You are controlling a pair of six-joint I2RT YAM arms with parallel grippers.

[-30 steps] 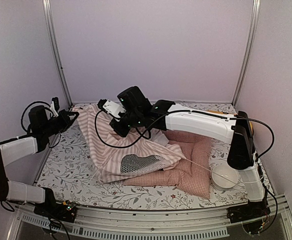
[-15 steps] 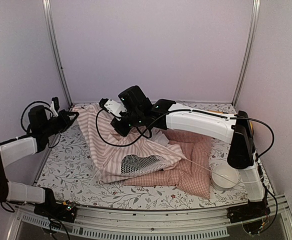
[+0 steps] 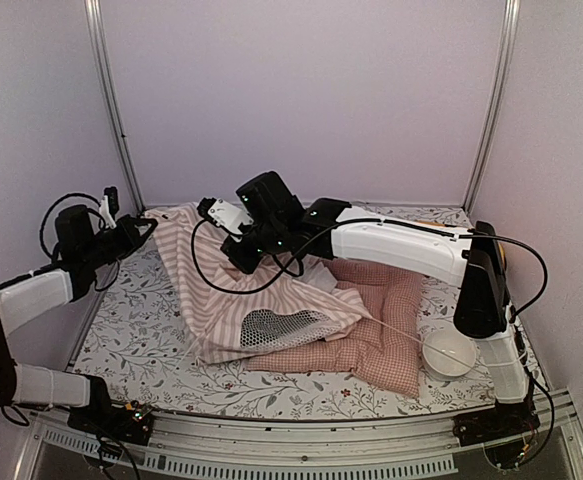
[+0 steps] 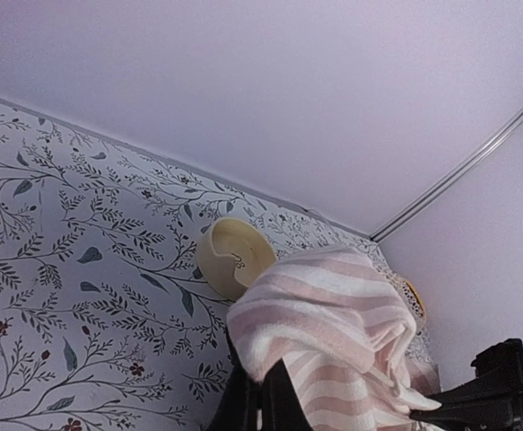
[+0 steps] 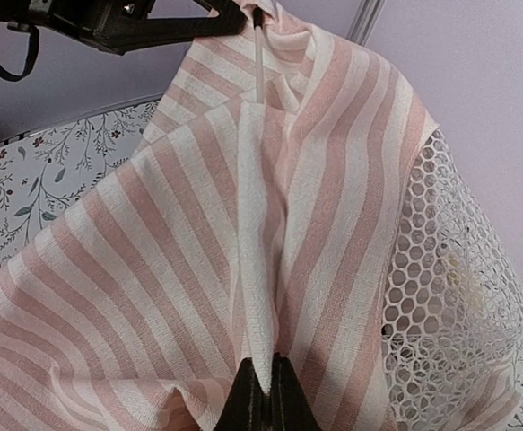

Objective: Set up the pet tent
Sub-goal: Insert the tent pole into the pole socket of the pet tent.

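Collapsed pet tent (image 3: 233,300) overlapping left edge of pink checked cushion (image 3: 386,335), left gripper (image 4: 259,388) pinching tent corner far left of cushion, right gripper (image 5: 263,391) clamped on tent's white seam.

Matt striped woven cloth: pet tent (image 3: 221,290); open netting: mesh window (image 3: 276,325); matt checked cloth: cushion (image 3: 386,335).

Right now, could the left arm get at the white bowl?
Probably not. The white bowl sits at the far right, with the tent and cushion lying between, and the left gripper is shut on a tent corner.
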